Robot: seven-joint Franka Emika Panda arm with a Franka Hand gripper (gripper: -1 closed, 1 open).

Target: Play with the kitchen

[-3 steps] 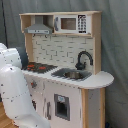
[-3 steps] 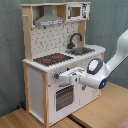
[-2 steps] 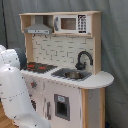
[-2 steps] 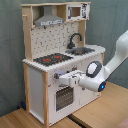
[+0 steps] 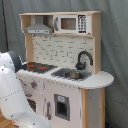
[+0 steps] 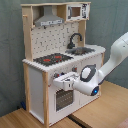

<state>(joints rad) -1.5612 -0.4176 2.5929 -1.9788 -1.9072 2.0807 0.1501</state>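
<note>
I see the kitchen (image 5: pixel 65 70) (image 6: pixel 62 60) standing upright on the wooden tabletop (image 6: pixel 100 112) in both exterior views. In the second exterior view, the gripper (image 6: pixel 61 79) sits against the kitchen's front panel, just above the oven door (image 6: pixel 64 97), at 9 o'clock from the white arm (image 6: pixel 112 57). I cannot tell whether the jaws are open or closed. The black faucet (image 6: pixel 75 39) stands at 12 o'clock from the grey sink (image 6: pixel 82 50); the red-ringed hob (image 6: pixel 50 59) lies at 9 o'clock from the sink.
</note>
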